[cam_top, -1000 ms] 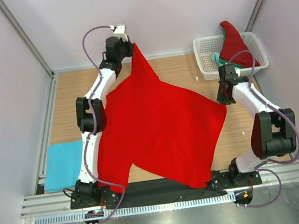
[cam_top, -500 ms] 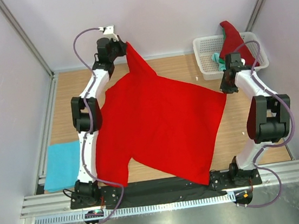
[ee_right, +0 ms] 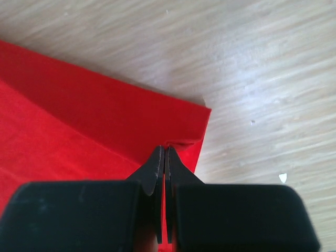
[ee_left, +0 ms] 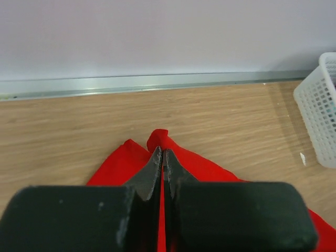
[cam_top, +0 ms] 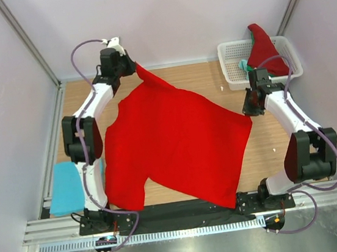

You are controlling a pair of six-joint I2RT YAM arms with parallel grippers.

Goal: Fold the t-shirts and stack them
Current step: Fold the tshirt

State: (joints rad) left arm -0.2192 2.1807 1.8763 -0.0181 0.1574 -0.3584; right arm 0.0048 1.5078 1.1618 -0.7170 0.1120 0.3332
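1. Red cloth covers the middle of the table (cam_top: pixel 276 149): one red t-shirt (cam_top: pixel 176 140) is spread wide, and its near hem reaches the table's near edge.
2. I read the left gripper (ee_left: pixel 161 153) as clamped. Its fingers are pressed together with only a hairline between them, pinching a far corner of the red t-shirt. The cloth bunches in a small fold just past the tips. In the top view this corner rises off the wood as a narrow peak at the far left.
3. I read the right gripper (ee_right: pixel 161 149) the same way: fingers tight together, nipping the shirt's doubled-over right corner above bare wood.
4. Cloth near both held corners looks lifted. The rest lies on the table in broad, shallow creases.
5. I note a light blue t-shirt (cam_top: pixel 68 187) lying flat at the near left of the table, just beside the red one. I cannot tell whether the two touch.
6. I note a white basket (cam_top: pixel 228 48) standing at the far right. A second red t-shirt (cam_top: pixel 263 43) is heaped in it, rising above the rim, with a teal-green cloth (cam_top: pixel 245 65) showing beneath.
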